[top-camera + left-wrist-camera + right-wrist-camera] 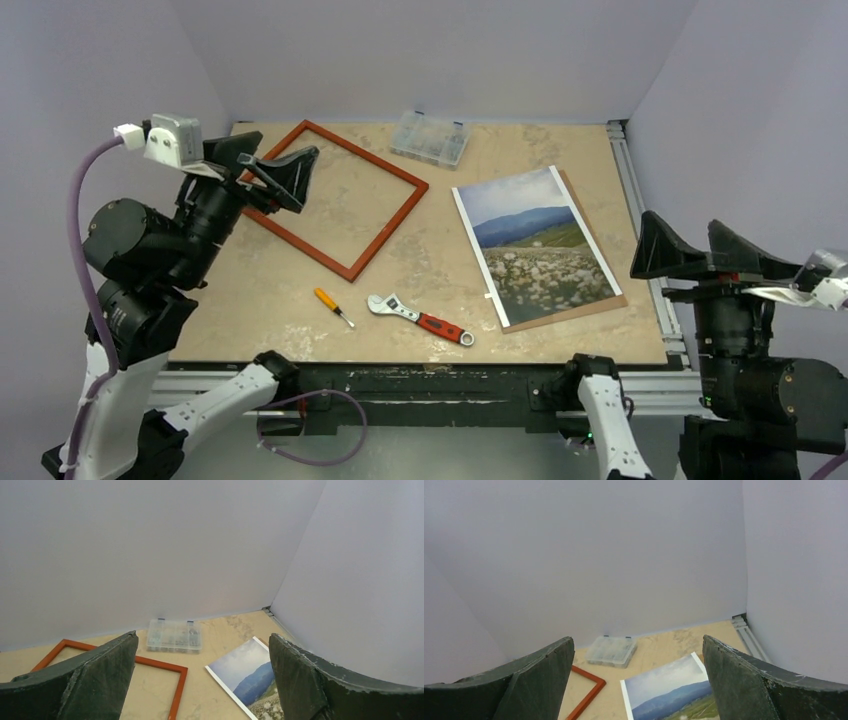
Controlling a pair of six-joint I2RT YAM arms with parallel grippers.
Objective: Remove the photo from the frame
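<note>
The frame (335, 198) lies by the table's (420, 260) far-left corner, the photo (535, 243) along its right edge; left gripper (285, 163) and right gripper (684, 228) gape, empty.

Top cam overhead; wrist cams fwd, share photo (244, 674).

The table (300, 290) had a mottled beige, stone-patterned top. A clear plastic compartment box (430, 138) (174, 636) (612, 651) sat flat and closed at the far edge, near the back wall (430, 50), which was plain pale grey-lilac. A small screwdriver (333, 307) with an orange handle lay near the front edge, its shaft pointing to the near right. Just beside it, not touching, lay an adjustable wrench (420, 319), with its silver head to the left and its red-gripped handle to the right. A brown backing board (570, 308) lay flat at the right, mostly covered, showing only narrow strips. A metal rail (635, 190) ran along the table's right edge.
</note>
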